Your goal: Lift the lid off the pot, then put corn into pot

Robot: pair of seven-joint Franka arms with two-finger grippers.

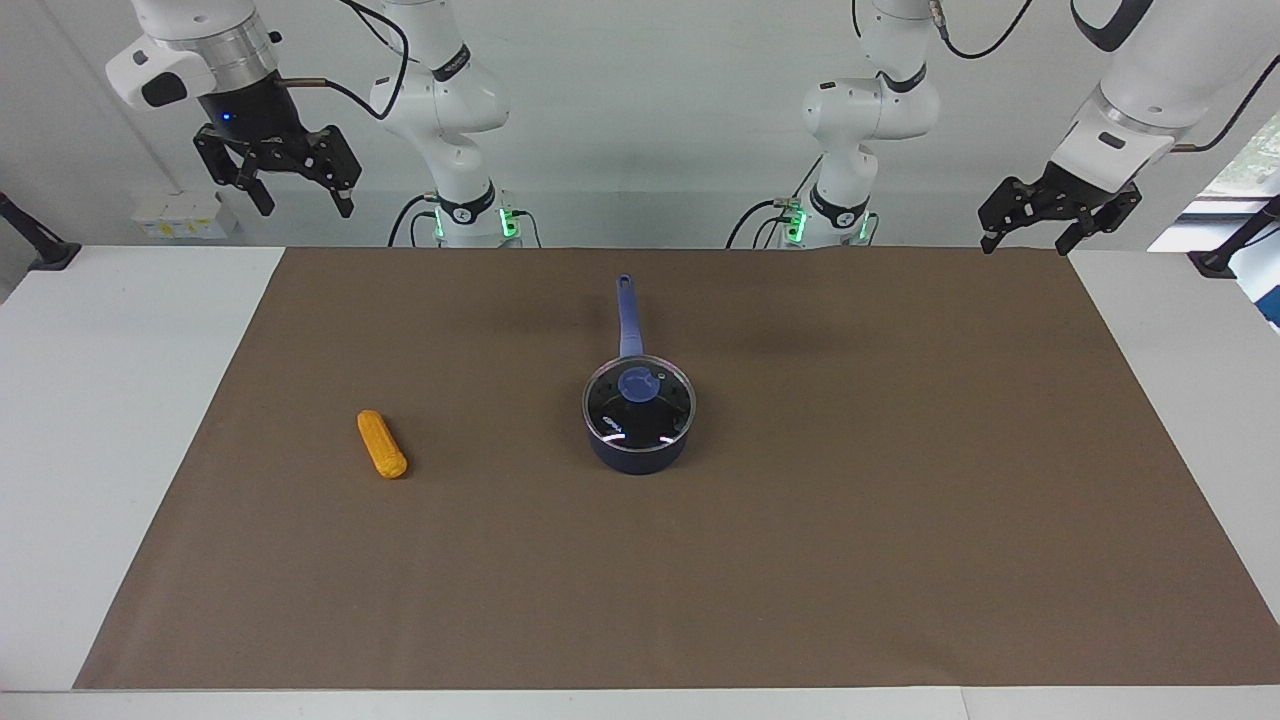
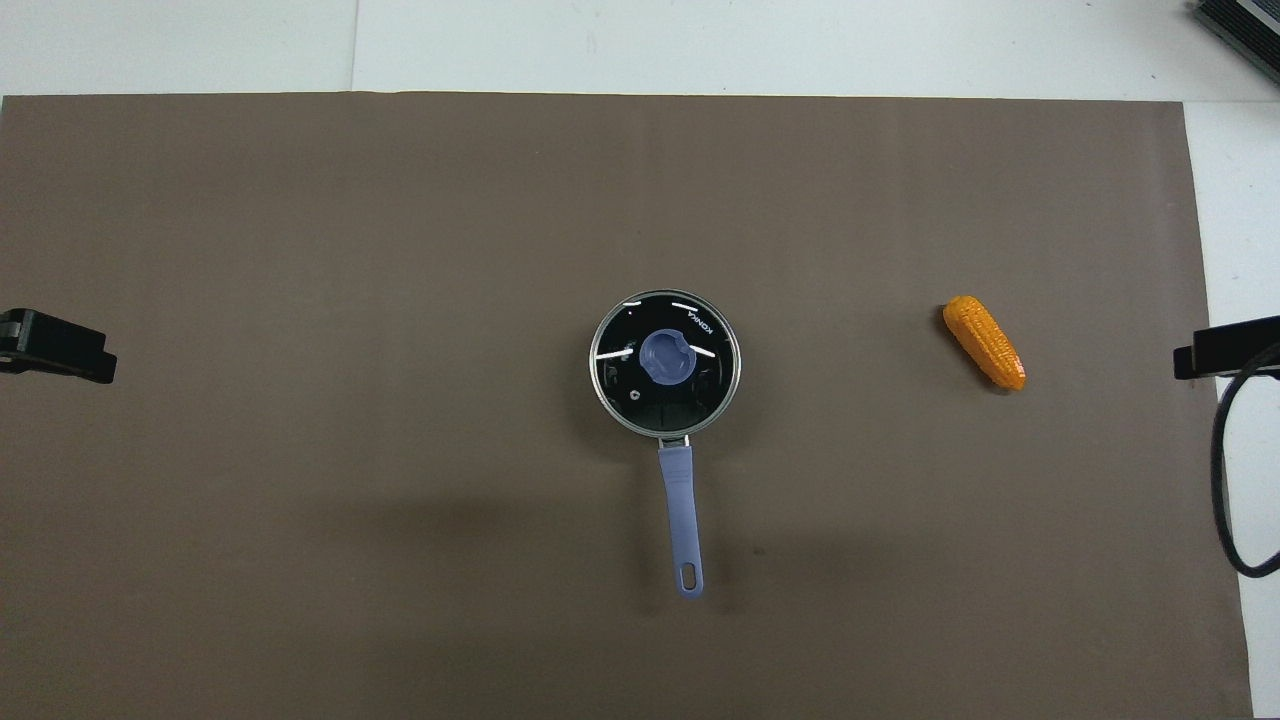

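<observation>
Brown mat covers the middle of the white table, and on it you see the three things of the task. The pot, dark navy with a blue-purple handle, stands near the middle of the mat, and its handle points straight toward the robots. The glass lid sits flat on the pot's rim, so the pot is closed; the blue-purple knob is in the lid's centre. In the overhead view you see the same: the lid covers the whole pot and the handle runs down toward the robots' end.

The corn lies on its side on the mat, well apart from the pot, toward the right arm's end of the table. In the overhead view the corn lies at a slant and nothing touches it.

Both arms wait, raised high at the robots' end. The right gripper hangs in the air over the right arm's end of the table; its two fingers stand wide apart and hold nothing. The left gripper hangs over the mat's corner at the left arm's end; its fingers are also spread and hold nothing. Neither gripper is near the lid or the corn.
</observation>
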